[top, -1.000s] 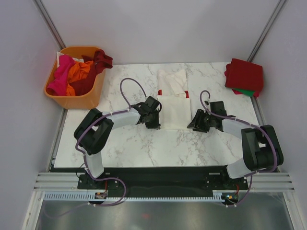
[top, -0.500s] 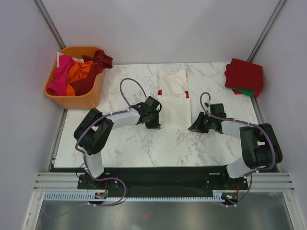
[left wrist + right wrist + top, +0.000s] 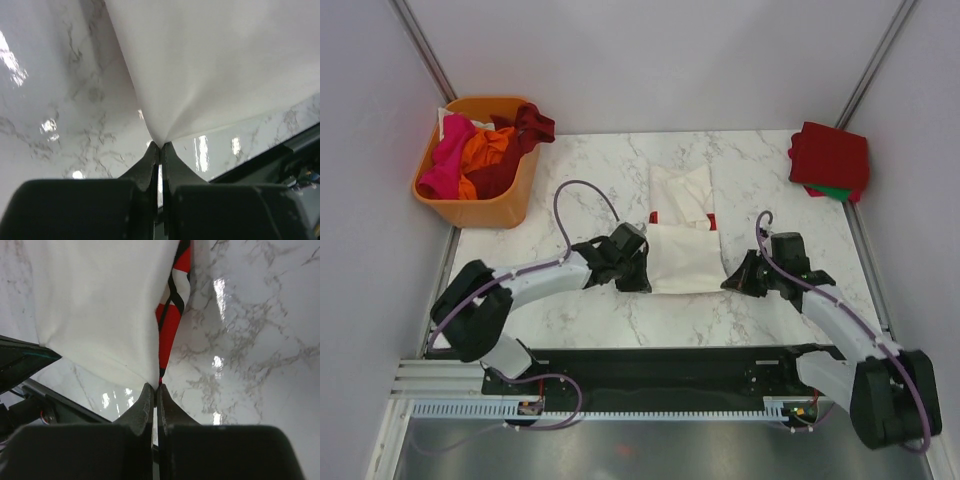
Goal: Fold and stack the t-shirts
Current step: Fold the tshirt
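A cream-white t-shirt (image 3: 682,238) with red print lies partly folded in the middle of the marble table (image 3: 620,300). My left gripper (image 3: 642,280) is shut on its near left corner, and in the left wrist view the cream cloth (image 3: 210,70) fans out from the pinched tips of my left gripper (image 3: 160,146). My right gripper (image 3: 728,283) is shut on the near right corner. The right wrist view shows the white cloth (image 3: 100,305) with a red printed edge (image 3: 172,315) running up from my right gripper (image 3: 155,386). Folded red t-shirts over a green one (image 3: 830,160) are stacked at the far right.
An orange basket (image 3: 475,205) at the far left holds pink, orange and dark red t-shirts (image 3: 480,150). White walls close in the table on three sides. The black base rail (image 3: 650,365) runs along the near edge.
My right gripper closed on the shirt's near right corner. Both arms then drew back toward the near edge, pulling the shirt's near end with them.
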`<act>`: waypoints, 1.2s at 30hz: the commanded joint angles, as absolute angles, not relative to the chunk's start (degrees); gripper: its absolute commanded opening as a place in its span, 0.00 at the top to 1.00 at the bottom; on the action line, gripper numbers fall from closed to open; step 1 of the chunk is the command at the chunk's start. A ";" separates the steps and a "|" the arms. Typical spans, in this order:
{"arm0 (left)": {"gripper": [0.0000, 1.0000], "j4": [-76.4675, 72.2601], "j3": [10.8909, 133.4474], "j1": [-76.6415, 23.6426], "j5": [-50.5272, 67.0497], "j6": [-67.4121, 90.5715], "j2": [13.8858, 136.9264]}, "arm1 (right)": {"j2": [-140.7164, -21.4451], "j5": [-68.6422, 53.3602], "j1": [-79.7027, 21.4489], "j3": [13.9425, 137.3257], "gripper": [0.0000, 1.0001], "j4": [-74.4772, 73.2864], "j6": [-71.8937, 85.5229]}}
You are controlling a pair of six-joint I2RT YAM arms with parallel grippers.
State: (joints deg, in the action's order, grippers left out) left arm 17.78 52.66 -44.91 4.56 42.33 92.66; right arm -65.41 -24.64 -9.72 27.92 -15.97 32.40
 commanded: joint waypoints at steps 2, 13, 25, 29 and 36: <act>0.98 26.45 48.35 -47.02 2.55 47.28 80.96 | -52.93 -22.67 -10.45 26.37 1.00 -28.97 35.24; 0.98 38.84 57.71 -48.87 2.03 49.84 69.52 | -43.67 -21.98 -10.63 41.91 1.00 -39.55 39.47; 0.98 46.84 80.84 -40.61 3.41 41.59 86.03 | -64.41 -16.44 -10.55 61.78 1.00 -34.37 34.80; 0.98 47.63 85.86 -36.40 6.76 37.45 91.03 | -70.30 -15.03 -10.63 66.35 1.00 -32.96 33.49; 0.98 48.51 93.68 -31.03 10.54 34.54 100.26 | -82.34 -14.86 -10.63 73.99 1.00 -30.50 32.70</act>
State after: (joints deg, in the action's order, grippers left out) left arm 45.58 89.73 -32.80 8.84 39.13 97.23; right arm -79.07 -17.89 -11.05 69.21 -33.69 34.44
